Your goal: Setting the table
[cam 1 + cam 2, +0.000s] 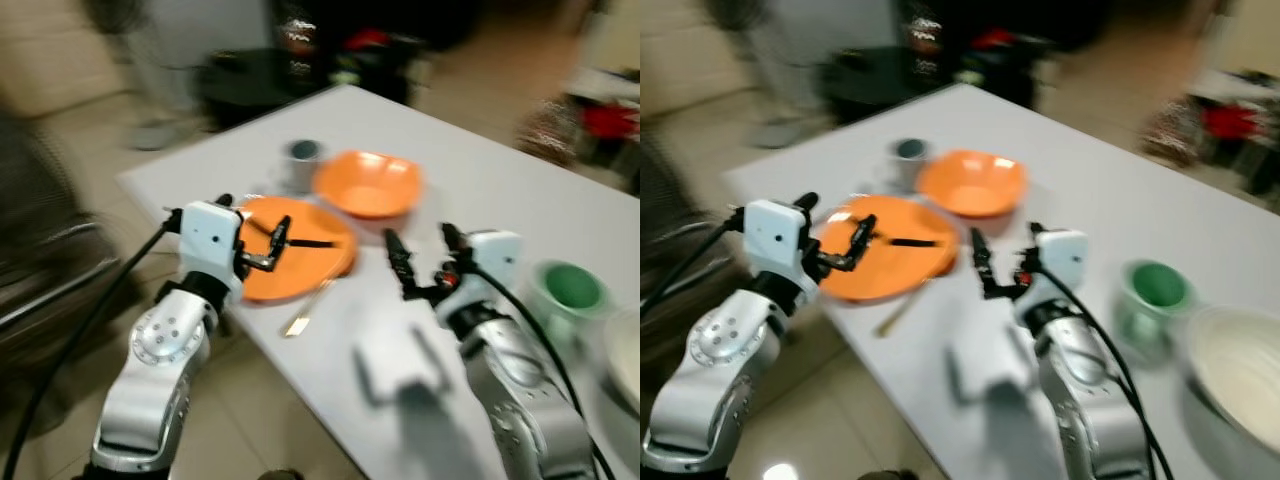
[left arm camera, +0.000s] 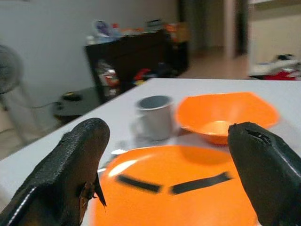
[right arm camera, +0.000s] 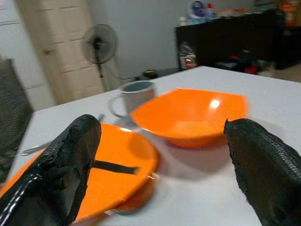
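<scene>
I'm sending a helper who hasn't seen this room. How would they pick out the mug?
On the white table, find the orange plate near the corner and the orange bowl just beyond it. The mug stands upright beside the bowl, toward the table's far edge. It is the one small grey, handled cup there, unlike the green cup.

Both silver arms are raised forward, left gripper [image 1: 255, 240] and right gripper [image 1: 425, 260] held level, fingers spread wide apart.

Both eye views are strongly blurred by motion, mostly at the edges. The light is soft and even. The wrist views are sharper, with small glare on the orange bowl [image 3: 190, 115].
</scene>
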### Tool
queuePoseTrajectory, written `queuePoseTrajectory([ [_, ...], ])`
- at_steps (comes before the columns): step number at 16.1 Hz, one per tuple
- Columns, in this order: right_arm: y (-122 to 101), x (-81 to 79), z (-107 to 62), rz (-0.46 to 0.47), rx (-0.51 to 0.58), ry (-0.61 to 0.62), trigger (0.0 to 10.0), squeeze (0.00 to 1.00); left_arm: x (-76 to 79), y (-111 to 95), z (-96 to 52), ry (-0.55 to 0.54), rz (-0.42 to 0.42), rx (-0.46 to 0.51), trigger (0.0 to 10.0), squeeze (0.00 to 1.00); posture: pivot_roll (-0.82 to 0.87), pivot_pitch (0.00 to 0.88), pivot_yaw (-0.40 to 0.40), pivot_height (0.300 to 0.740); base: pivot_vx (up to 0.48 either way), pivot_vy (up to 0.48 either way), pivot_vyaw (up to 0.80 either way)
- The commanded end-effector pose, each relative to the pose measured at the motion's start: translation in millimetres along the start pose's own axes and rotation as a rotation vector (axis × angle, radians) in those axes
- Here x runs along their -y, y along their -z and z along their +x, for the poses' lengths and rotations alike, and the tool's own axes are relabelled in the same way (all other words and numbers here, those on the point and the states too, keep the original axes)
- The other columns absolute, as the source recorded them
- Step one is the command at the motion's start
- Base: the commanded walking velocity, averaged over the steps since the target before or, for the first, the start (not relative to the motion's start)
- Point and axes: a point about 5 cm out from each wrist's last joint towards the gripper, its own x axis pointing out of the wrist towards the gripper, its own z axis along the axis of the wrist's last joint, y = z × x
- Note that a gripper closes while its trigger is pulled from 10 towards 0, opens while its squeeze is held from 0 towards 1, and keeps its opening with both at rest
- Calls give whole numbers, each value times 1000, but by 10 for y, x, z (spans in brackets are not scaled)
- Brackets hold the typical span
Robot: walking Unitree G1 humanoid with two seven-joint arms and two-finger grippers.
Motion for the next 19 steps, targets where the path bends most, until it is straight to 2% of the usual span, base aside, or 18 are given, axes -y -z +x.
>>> queuePoseTrajectory([
  [1,-4,-67,26,22,-2,-34,10000,1000,-41,32,-21,-18,7,-20,10000,0,72,0,21,740,0,244,800],
  [4,17,-31,36,40,-5,0,10000,1000,-44,36,-24,-22,7,-22,10000,0,82,0,13,740,0,324,800],
  [5,24,-1,41,90,3,34,10000,1000,-43,38,-23,-21,4,-22,10000,0,80,0,14,740,0,341,0],
  [13,65,76,22,141,-11,116,10000,1000,-24,50,19,13,2,-29,10000,0,69,0,32,740,0,347,0],
  [19,69,109,52,123,-25,127,10000,1000,-61,49,32,5,11,-30,10000,0,73,0,23,740,0,346,0],
])
